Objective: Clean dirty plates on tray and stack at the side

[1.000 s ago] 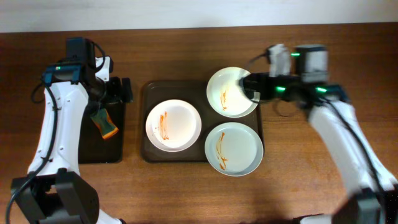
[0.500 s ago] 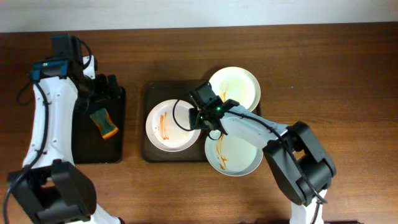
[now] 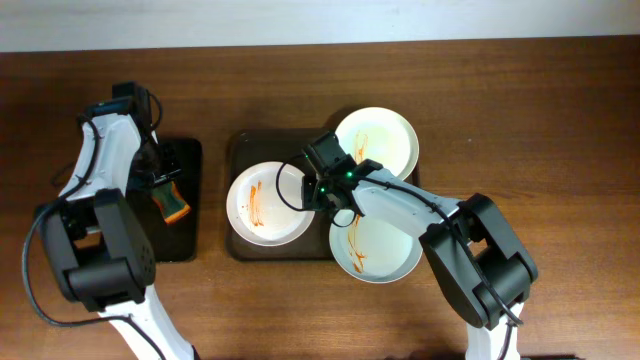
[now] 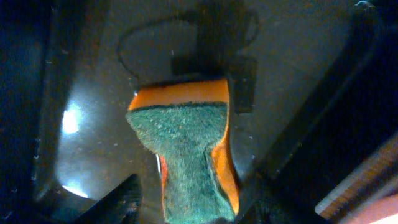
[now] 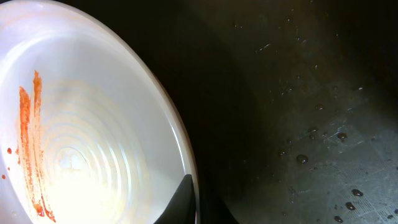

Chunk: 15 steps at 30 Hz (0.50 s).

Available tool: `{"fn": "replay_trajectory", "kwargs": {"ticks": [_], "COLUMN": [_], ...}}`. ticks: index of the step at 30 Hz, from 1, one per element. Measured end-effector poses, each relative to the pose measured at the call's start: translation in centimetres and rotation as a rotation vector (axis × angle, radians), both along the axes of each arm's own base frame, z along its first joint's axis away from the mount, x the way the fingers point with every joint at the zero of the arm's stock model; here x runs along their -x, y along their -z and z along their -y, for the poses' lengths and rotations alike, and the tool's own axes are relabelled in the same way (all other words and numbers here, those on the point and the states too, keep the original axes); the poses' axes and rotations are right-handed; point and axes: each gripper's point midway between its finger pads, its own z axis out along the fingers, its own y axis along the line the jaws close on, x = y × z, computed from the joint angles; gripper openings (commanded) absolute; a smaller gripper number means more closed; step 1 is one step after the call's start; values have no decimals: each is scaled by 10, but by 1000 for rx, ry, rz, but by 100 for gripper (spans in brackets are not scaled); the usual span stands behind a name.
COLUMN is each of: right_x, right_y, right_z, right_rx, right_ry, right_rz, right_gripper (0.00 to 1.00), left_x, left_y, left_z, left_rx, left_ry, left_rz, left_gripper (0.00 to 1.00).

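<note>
Plates [image 3: 385, 240]: 3. R pincer [image 5: 196, 202] clamps left plate [image 3: 255, 200] at its right rim, inside tray [image 3: 240, 150]. Other 2 overhang tray's far and near edges; open worktop [image 3: 560, 120] beyond. L pincer [image 4: 189, 199], jaws apart, straddles 1 sponge [image 4: 183, 149] on black tray [image 3: 170, 235].

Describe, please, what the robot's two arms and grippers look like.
Both the left arm and right arm have smooth white shells with black joints and thin black cables looping alongside. The left gripper and right gripper are black; small green lights glow by the right one.
</note>
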Motion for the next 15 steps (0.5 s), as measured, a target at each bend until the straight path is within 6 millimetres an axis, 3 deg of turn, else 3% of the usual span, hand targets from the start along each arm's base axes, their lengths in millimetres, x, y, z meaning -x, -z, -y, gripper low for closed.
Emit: {"fn": "replay_trajectory", "kwargs": {"ticks": [3, 5, 8, 10, 14, 15], "right_x": [0, 0, 0, 0, -1, -1], "right_y": [0, 0, 0, 0, 0, 0], "right_z": [0, 0, 0, 0, 0, 0], "right_rx": [-1, 0, 0, 0, -2, -2], "right_ry": [3, 4, 6, 7, 7, 7], "right_rz": [-1, 0, 0, 0, 3, 4], "right_gripper": [4, 4, 4, 4, 4, 4], "left_x": [6, 10, 13, 16, 16, 7], "left_y": [22, 24, 26, 33, 36, 30], "left_z": [1, 2, -1, -1, 1, 10], "left_rx": [11, 13, -4, -5, 2, 63], "left_ry": [-23, -23, -29, -30, -25, 24], "left_rz": [-60, -76, -86, -89, -87, -59], "left_gripper": [41, 39, 28, 0, 0, 0]}}
